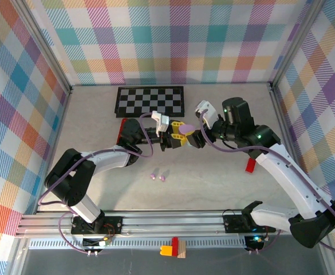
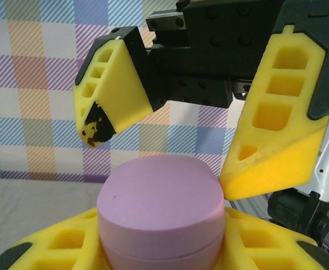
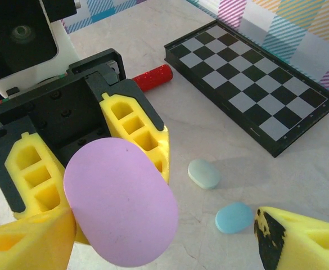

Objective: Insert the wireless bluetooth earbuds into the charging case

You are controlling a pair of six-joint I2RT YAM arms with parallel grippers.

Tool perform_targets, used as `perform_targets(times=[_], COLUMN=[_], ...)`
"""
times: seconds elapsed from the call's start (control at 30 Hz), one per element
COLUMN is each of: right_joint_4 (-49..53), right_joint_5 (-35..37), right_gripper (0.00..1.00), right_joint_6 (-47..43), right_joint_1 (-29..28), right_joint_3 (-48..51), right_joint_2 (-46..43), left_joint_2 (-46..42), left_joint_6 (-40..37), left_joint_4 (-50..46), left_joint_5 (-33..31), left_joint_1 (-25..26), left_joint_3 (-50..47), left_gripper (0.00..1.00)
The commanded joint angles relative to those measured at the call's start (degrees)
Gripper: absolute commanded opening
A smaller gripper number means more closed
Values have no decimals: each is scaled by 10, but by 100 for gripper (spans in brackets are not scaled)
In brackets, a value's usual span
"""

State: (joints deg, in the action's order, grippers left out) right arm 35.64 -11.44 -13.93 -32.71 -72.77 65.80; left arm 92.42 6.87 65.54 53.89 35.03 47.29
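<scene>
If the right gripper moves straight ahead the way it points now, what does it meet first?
Probably the lilac case, held by the shut left gripper; the exact depth is unclear.

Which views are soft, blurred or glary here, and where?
Top external: even light, sharp, no glare. Left wrist: lilac case fairly sharp, plaid wall behind it soft. Right wrist: yellow fingertips at the bottom edge blurred, checkerboard sharp.

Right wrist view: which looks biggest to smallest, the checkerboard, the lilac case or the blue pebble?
1. The checkerboard and the lilac case look about equal; the case is far nearer the camera, so unranked.
2. Then the blue pebble, smallest.
</scene>
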Motion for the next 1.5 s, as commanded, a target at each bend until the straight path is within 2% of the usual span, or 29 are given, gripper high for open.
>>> perform_targets(times=[0.0,0.2,0.53,0.7,0.8,1.07,1.2,1.3,1.4,1.47], right_joint_4=[-44,-67,-74,-66,-57,-32,-27,-33,-47,-50], right_joint_5=[50,92,84,43,-24,-173,-209,-231,-240,-243], right_gripper=[81,81,81,78,74,56,47,36,12,1], right_joint_6=[17,48,49,44,38,19,15,13,9,0], right_joint_1=[-1,-1,1,12,23,46,50,51,51,51], right_joint_3=[-7,-7,-18,-20,-19,-19,-21,-21,-15,-12], right_joint_2=[-14,-15,16,28,29,38,49,52,51,50], left_joint_2=[-27,-34,-56,-65,-69,-74,-79,-85,-87,-89], left_joint_6=[-5,-9,-14,-17,-19,-19,-15,-18,-27,-31], left_joint_4=[3,-2,-17,-21,-27,-42,-42,-50,-66,-70], left_joint_5=[22,27,41,41,41,52,59,66,70,65], left_joint_1=[-3,-3,-4,-4,-3,-3,-3,-4,-4,-3], left_joint_3=[-7,-10,-16,-18,-19,-14,-13,-13,-13,-15], left_gripper=[38,38,38,38,38,39,39,39,39,39])
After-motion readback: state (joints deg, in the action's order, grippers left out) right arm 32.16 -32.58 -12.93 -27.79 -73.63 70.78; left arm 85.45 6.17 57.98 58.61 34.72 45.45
